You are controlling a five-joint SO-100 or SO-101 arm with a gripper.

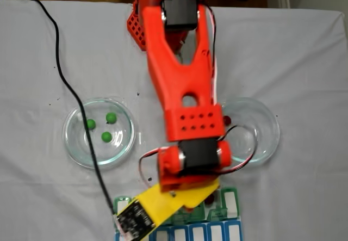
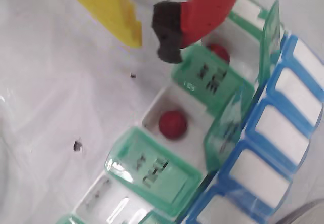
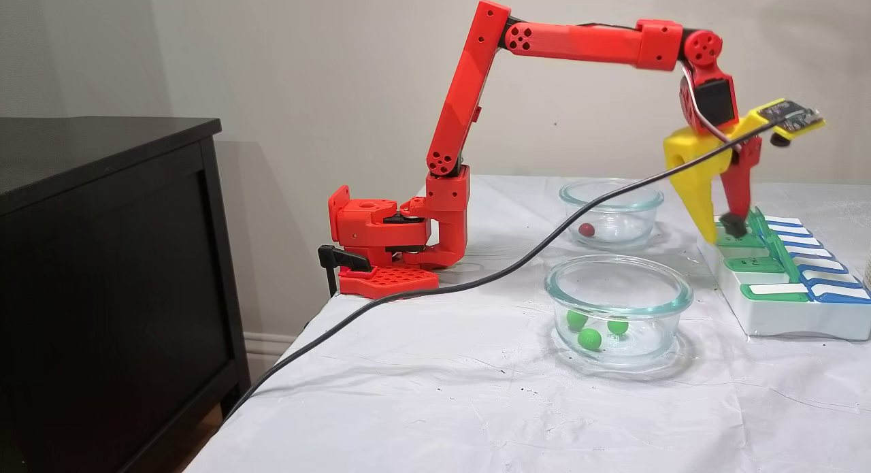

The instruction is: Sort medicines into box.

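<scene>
Hand [image 3: 722, 231] over the box [image 3: 782, 310], fingertips apart, nothing between them. Directly beneath it, in the wrist view: one ball [image 2: 172, 124] in an open compartment, another ball [image 2: 218, 53] two compartments over. Behind the hand, toward the arm's base: two dishes on the table [image 3: 422, 391], one [image 3: 618, 308] with three balls, the other [image 3: 611, 213] with one

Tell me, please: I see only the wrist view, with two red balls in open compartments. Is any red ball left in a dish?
Observer: Yes, one red ball lies in the far glass dish.
Operator: And the green ones?
Observer: All three green balls lie in the other dish.
Operator: Is anything in the way there?
Observer: Possibly. In the fixed view from above, the black cable runs across that dish.
</scene>
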